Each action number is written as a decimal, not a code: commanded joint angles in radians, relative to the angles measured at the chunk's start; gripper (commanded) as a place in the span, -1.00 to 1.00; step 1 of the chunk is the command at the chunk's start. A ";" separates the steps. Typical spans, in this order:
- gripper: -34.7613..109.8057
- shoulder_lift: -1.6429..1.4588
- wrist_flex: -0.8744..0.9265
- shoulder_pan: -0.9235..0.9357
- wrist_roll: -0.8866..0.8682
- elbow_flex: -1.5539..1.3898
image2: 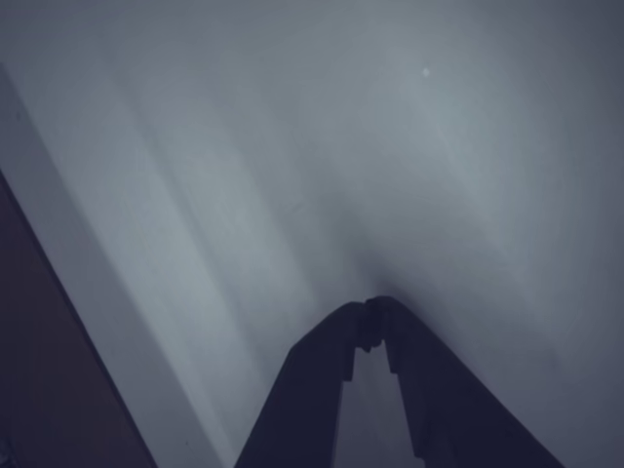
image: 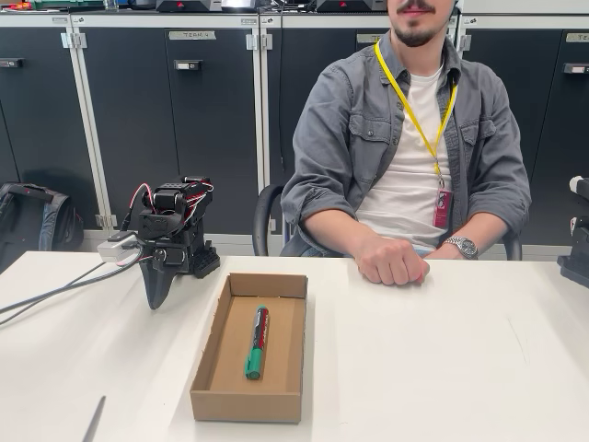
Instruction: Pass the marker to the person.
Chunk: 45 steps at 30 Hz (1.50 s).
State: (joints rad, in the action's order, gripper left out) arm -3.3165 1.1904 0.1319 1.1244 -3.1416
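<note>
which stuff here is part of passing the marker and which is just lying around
Part of the job: marker in the cardboard box; person with a fist on the table; gripper, jaws shut.

Lying about: bag on the floor; dark cabinets.

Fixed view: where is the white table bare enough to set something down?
The white table is bare right of the brown cardboard box, below the person's fist. It is crowded at left: the black gripper rests tip-down beside the box.
</note>
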 commanded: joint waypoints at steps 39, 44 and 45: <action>-0.59 0.460 -0.298 -0.106 -0.474 0.624; -0.59 0.696 -0.382 -0.115 -0.666 0.910; -0.59 0.739 -0.400 -0.117 -0.701 0.965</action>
State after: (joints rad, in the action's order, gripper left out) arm -2.7075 0.8498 0.0245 0.5369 -2.4237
